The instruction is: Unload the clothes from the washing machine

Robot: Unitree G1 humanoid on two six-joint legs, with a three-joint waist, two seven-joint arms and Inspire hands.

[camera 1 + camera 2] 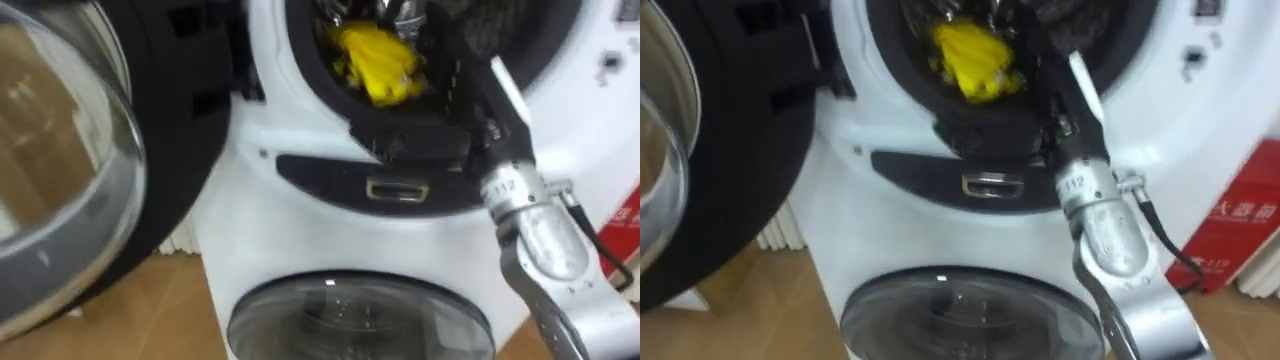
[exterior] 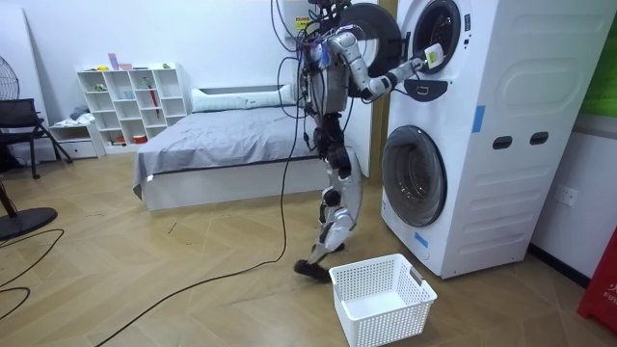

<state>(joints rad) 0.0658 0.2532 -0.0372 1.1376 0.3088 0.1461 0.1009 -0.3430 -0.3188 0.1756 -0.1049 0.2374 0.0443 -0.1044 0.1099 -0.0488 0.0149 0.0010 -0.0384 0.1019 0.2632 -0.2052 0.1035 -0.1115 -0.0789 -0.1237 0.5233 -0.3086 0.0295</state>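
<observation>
Yellow cloth (image 1: 378, 60), a crumpled garment, lies bunched at the lower front of the upper drum, just inside the dark rim of the washing machine (image 1: 300, 215), with the round door (image 1: 60, 150) swung wide open to the robot's left. The right hand (image 1: 445, 85) is in the drum mouth, its arm coming up from the lower right. Its dark back sits over the rim, just right of the garment and touching or nearly touching it. The fingers run up towards the cloth, and I cannot tell whether they are curled on it or straight. The garment lies to the left of the palm and slightly deeper in. It is a rounded lump with no clear long axis, so a grasp probably needs no particular turn of the wrist, only a closing from the right. In the room view the robot stands upright before the stacked machines, and a white basket (image 2: 381, 299) waits on the floor beside its feet.
</observation>
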